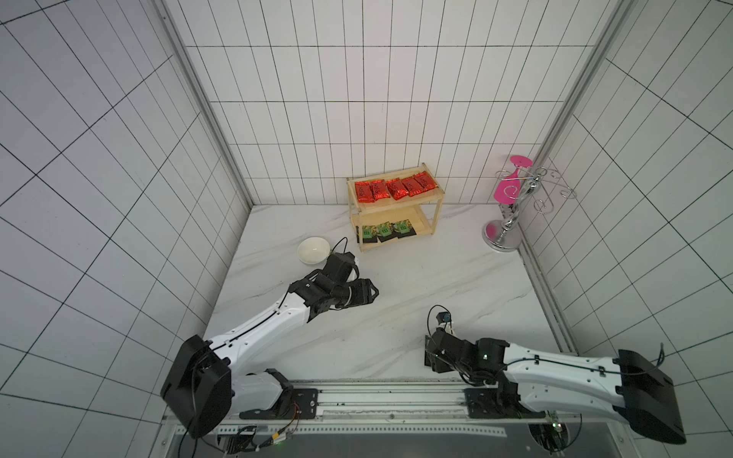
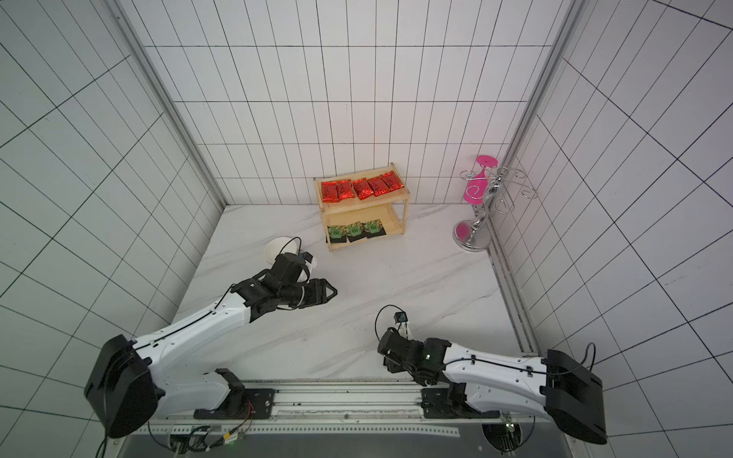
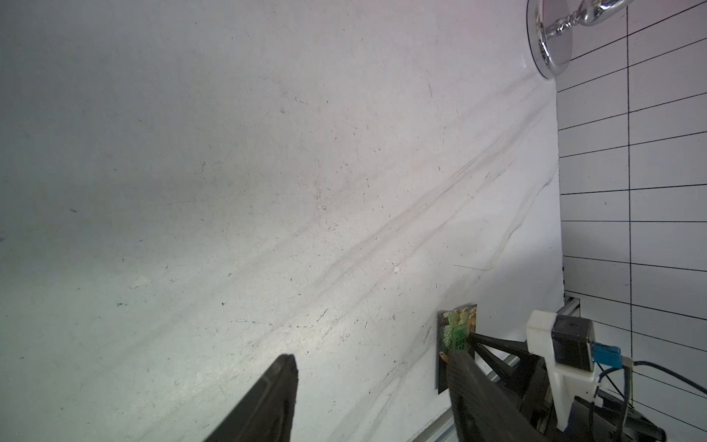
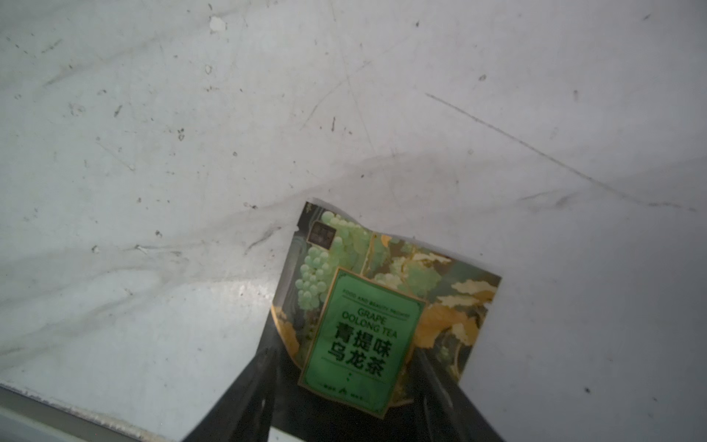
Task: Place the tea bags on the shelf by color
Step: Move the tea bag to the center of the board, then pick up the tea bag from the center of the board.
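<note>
A: What does the shelf [image 1: 421,223] hold?

B: Its upper tray carries five red packets [image 1: 392,189] in a row, edge to edge. The lower tray has three green-label sachets [image 1: 384,231] lined along its near left part, with bare wood to their right.

A: And the other sachet?

B: The fourth sachet [image 4: 363,325] is off the shelf. It is down at the near edge of the table [image 1: 436,277], right of centre, at the right pincer [image 4: 344,352]. In the right wrist view it is creased, label toward the camera, reading grape oolong tea.

A: Is it gripped?

B: The fingers stand either side of one end of it, but whether they clench it or merely flank it I cannot tell.

A: The left pincer [image 3: 371,356]?

B: Released — fingers apart, bare table showing between them, over the table left of centre and well apart from the shelf.

A: Other holders?

B: A white bowl [image 1: 313,250] sits on the table just left of the shelf, beside the left arm; its inside shows plain white. At the far right corner a chrome stand [image 1: 501,238] has a pink glass [image 1: 505,192] hanging from it, foot up.
</note>
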Controlling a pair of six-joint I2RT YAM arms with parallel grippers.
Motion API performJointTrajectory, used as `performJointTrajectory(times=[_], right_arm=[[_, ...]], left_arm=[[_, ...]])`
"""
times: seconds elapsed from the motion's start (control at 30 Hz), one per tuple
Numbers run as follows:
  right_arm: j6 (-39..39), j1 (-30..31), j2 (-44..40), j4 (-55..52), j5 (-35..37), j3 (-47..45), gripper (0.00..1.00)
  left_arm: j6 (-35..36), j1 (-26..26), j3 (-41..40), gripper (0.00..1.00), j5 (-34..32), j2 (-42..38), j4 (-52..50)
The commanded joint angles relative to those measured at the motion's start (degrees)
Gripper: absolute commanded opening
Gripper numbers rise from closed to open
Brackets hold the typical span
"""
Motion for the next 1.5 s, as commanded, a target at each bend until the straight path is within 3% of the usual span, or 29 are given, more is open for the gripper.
performJointTrajectory(times=[0.0,0.27,0.57,0.83,0.9,1.07,1.17,1.47], right_arm=[[-2.5,-2.2,1.4,6.3,-0.3,-1.9,0.60],[-10.2,-12.2,13.3,23.4,-10.1,-1.7,0.56],[-15.2,-19.5,31.8,32.2,-19.7,10.1,0.53],[-13.8,-27.0,27.2,43.3,-33.0,9.2,0.51],[-15.2,-29.1,27.7,45.8,-35.7,7.6,0.46],[-15.3,-35.3,32.3,52.8,-45.3,7.0,0.20],[-15.4,-37.0,34.1,54.1,-46.6,6.7,0.14],[-15.3,-38.3,38.1,57.3,-45.4,2.8,0.13]], left_arm=[[0.7,0.2,0.4,0.66,0.2,0.8,1.6],[-0.5,2.8,-2.9,0.66,3.9,2.3,5.7],[-0.3,5.0,-5.9,0.66,6.3,2.5,8.6],[0.3,5.0,-8.5,0.64,12.3,7.2,13.2],[0.0,4.5,-9.4,0.64,13.7,8.5,15.4],[-0.5,1.3,-9.4,0.62,14.6,11.0,18.9],[-1.5,0.2,-9.1,0.61,14.3,13.1,20.0],[-3.1,-1.5,-7.8,0.60,14.3,20.5,23.3]])
